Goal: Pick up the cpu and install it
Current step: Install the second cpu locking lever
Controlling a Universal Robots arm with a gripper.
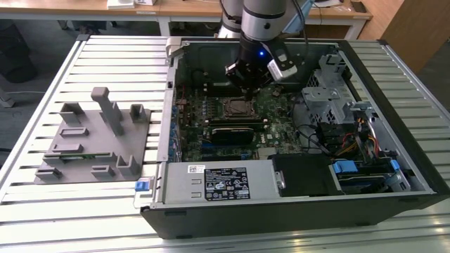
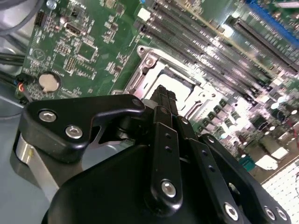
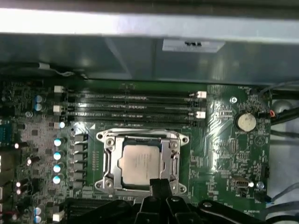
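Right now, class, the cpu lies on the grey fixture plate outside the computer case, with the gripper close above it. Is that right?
Not quite. The cpu sits in the motherboard socket inside the case, as the first wrist view shows. The gripper is indeed close above it.

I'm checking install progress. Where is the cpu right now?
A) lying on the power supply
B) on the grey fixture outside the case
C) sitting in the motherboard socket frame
C: in the first wrist view the cpu sits inside the socket frame, just beyond the tool.
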